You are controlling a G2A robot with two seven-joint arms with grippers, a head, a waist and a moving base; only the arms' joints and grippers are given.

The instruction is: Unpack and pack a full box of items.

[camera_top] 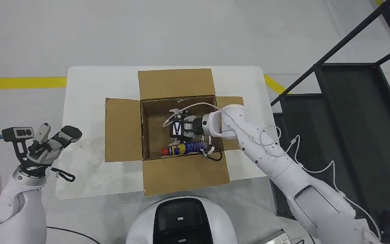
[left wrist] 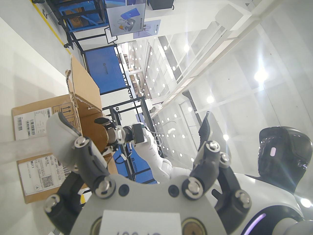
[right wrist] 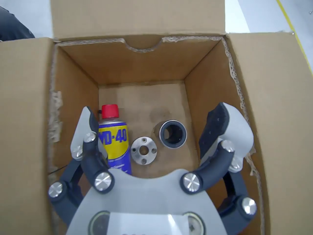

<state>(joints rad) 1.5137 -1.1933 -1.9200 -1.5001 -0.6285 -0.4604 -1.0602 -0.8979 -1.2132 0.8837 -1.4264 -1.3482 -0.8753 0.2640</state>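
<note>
An open cardboard box (camera_top: 124, 129) (right wrist: 156, 57) sits on the white table (camera_top: 91, 91). On its floor lie a blue and yellow spray can with a red cap (right wrist: 115, 138) (camera_top: 183, 147), a round metal flange (right wrist: 143, 150) and a black ring-shaped bearing (right wrist: 173, 133). My right gripper (right wrist: 154, 125) (camera_top: 175, 129) hangs open inside the box above these parts, holding nothing. My left gripper (left wrist: 129, 128) (camera_top: 52, 139) is off the table's left edge, open and empty. From there the box (left wrist: 49, 133) appears side-on.
The box's flaps are folded outward on all sides; the far flap (camera_top: 177, 82) lies toward the table's back. A yellow floor line (camera_top: 30, 82) runs beneath the back part of the table. A dark metal stair frame (camera_top: 341, 79) stands to the right.
</note>
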